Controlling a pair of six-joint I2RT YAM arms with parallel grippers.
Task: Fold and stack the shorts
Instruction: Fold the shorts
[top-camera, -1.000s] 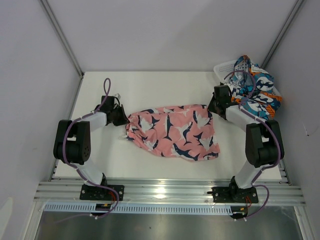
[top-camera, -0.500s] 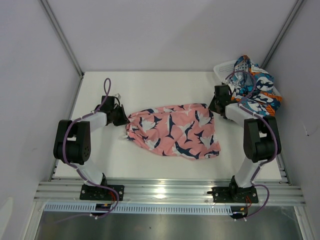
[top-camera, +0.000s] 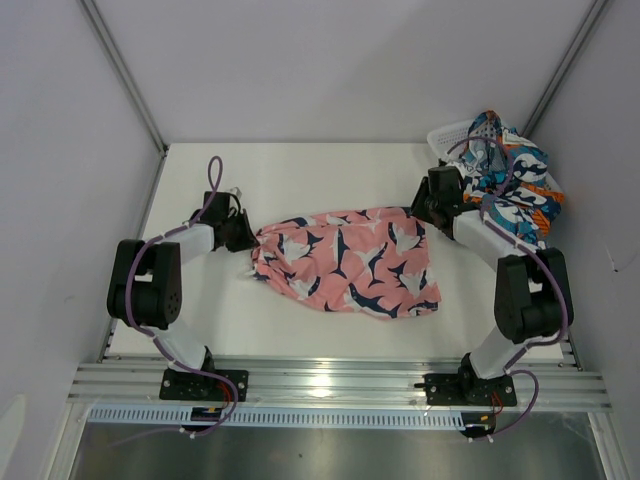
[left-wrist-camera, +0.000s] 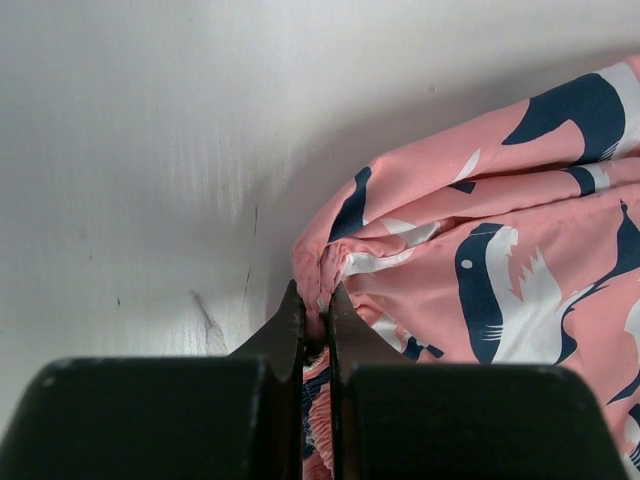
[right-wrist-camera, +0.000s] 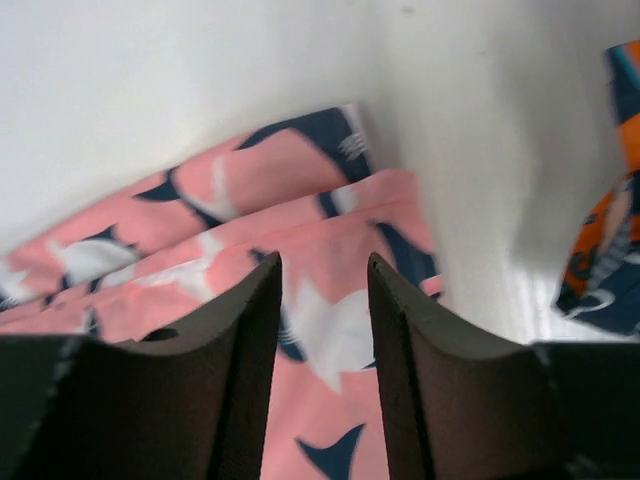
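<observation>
pink shorts (top-camera: 345, 262): crumpled flat, centre of table (top-camera: 300, 180). left gripper (left-wrist-camera: 314, 305): pinching its 9 o'clock edge. right gripper (right-wrist-camera: 322, 275): spread over its 2 o'clock corner. patterned shorts (top-camera: 510, 185): heaped on white basket (top-camera: 447, 135), 2 o'clock.

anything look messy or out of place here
The pink shorts lie rumpled and skewed on the table, one bunched edge pinched in the left gripper. The blue-patterned shorts spill over the rim of the white basket at the far right corner.
</observation>
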